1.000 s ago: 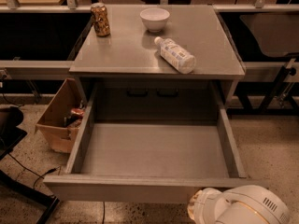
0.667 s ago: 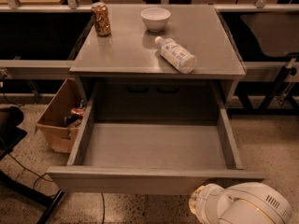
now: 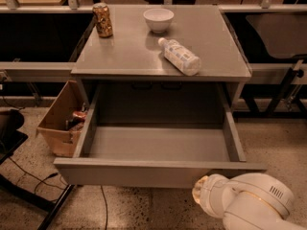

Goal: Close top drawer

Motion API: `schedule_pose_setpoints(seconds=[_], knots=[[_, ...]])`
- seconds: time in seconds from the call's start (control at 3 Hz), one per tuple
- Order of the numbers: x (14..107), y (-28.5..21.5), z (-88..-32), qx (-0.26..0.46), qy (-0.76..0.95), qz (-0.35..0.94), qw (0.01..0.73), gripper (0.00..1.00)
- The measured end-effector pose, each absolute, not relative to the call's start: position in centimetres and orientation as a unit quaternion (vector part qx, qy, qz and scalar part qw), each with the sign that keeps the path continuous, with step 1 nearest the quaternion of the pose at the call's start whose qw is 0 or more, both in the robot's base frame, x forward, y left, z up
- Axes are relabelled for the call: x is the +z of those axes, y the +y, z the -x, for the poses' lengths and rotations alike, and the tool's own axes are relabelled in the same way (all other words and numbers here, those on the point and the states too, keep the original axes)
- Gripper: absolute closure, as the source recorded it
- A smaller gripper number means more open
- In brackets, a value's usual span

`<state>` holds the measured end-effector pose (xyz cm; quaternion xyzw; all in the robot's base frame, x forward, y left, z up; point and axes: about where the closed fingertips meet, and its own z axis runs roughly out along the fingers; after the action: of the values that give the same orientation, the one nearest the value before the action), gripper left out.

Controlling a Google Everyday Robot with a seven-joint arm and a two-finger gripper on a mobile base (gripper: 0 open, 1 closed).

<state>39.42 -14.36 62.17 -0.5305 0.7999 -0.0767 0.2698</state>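
The top drawer [image 3: 144, 174] is a wide, deep grey metal box with a plain flat front. It stands pulled far out of the grey cabinet [image 3: 129, 56], and its inside is bare. My gripper [image 3: 204, 193] is at the end of the white arm at the bottom right. It is right at the lower right part of the drawer's front panel. Only its pale rounded end shows.
On the cabinet top stand a brown can [image 3: 102, 19] and a white bowl [image 3: 158, 19], with a white bottle [image 3: 180, 56] lying on its side. A cardboard box [image 3: 60, 121] sits on the floor left of the drawer. Black legs and cables [image 3: 29, 195] are at the lower left.
The drawer's front panel has moved back toward the cabinet, so the drawer stands less far out. My arm has moved forward with it.
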Motion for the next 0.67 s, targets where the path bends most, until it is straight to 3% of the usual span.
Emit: schedule_pose_setpoints(seconds=[0.67], knots=[[62.94,-13.47,-42.48,-0.082,0.781,0.546,0.29,1.0]])
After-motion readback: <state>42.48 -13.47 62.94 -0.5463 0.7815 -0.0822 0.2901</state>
